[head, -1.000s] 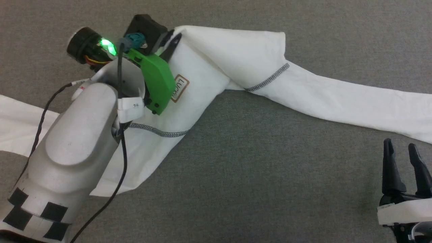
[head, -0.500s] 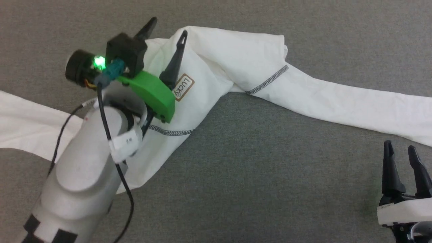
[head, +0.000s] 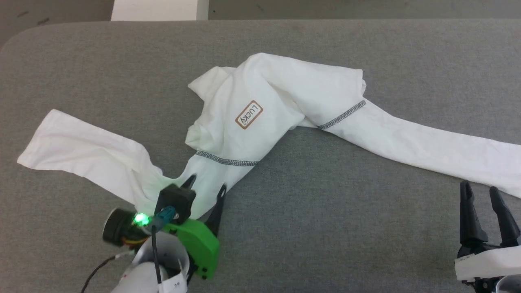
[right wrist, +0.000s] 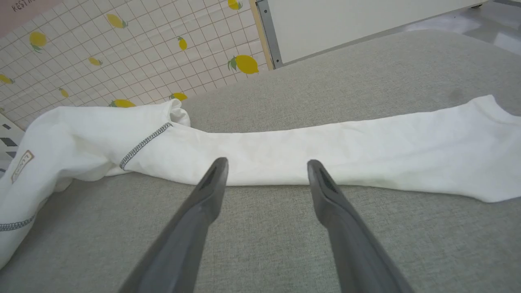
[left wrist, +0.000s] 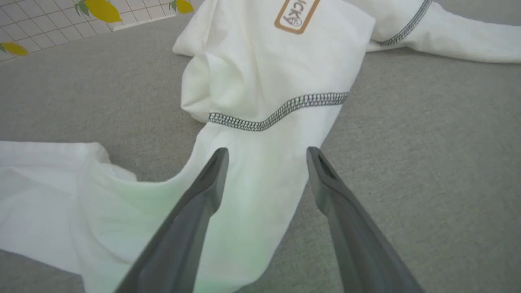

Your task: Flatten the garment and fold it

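Note:
The garment (head: 268, 87) is a white long-sleeved shirt lying bunched across the grey table, with its orange-bordered patch (head: 249, 114) facing up. One sleeve runs out to the right (head: 427, 142), another part spreads to the left (head: 81, 150). My left gripper (head: 206, 184) stands open over the narrow band of fabric below a dark grey seam (head: 226, 161). In the left wrist view its fingers (left wrist: 266, 151) straddle that white band (left wrist: 260, 183) with nothing held. My right gripper (head: 478, 188) is open at the near right, just short of the sleeve (right wrist: 325, 150), fingers (right wrist: 266, 162) apart over bare table.
The grey padded table (head: 325, 224) has its far edge and a rounded corner at the top left (head: 16, 38). A white box (head: 158, 10) stands beyond it. A lemon-patterned tiled surface (right wrist: 122, 49) and a white panel (right wrist: 358, 20) lie past the table.
My left gripper opened, let go of the fabric near the patch and drew back toward me to the lower band. The head camera shifted, showing more of the table. The right gripper stayed put.

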`<state>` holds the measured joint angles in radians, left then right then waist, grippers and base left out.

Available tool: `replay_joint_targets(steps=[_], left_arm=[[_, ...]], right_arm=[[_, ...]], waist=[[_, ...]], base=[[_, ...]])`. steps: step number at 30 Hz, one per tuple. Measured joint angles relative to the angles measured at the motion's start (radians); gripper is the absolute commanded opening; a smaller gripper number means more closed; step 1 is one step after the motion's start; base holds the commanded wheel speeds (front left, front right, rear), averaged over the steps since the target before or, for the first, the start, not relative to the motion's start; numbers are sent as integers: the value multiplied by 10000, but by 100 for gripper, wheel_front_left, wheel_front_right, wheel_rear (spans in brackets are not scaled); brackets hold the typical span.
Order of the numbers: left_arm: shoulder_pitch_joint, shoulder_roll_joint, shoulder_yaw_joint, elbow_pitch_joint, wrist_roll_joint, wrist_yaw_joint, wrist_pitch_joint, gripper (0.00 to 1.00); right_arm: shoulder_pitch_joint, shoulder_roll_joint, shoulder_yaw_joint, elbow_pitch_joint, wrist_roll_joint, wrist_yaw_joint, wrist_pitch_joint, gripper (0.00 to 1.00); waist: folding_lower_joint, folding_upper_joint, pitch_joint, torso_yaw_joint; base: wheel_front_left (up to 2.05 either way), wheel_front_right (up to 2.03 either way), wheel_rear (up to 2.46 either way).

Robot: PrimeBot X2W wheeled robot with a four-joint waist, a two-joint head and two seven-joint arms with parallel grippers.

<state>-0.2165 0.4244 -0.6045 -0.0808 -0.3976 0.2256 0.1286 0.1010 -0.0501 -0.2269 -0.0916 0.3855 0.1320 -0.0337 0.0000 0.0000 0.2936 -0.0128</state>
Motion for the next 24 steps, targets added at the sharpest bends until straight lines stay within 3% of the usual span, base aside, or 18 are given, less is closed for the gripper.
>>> replay_joint_targets(steps=[4, 9, 11, 12, 19, 24], left_arm=[[129, 447, -232, 593, -40, -184, 834, 100], [41, 454, -355, 1394, -240, -663, 999, 100], [-99, 393, -384, 1651, -324, -861, 894, 9], [-184, 328, -397, 1768, -355, -955, 802, 0], [-407, 35, -209, 1708, -970, -1365, 272, 0], [-298, -90, 92, -194, -2194, -1762, 543, 0]], right_arm=[[19, 2, -13, -136, -58, 0, 111, 100], [22, 0, -35, -228, -82, 2, 224, 100], [23, 2, -35, -236, -92, 0, 268, 100], [23, 2, -35, -249, -94, 0, 293, 100], [54, 2, -56, -274, -107, 0, 339, 100], [190, 2, -44, -253, -105, 0, 347, 100]], waist=[[0, 0, -148, 76], [0, 0, -237, 31], [0, 0, -275, 11], [0, 0, -299, 6], [0, 0, -601, 54], [0, 0, -899, 160]], base=[[0, 0, 0], [0, 0, 0], [0, 0, 0], [0, 0, 0], [0, 0, 0], [0, 0, 0]])
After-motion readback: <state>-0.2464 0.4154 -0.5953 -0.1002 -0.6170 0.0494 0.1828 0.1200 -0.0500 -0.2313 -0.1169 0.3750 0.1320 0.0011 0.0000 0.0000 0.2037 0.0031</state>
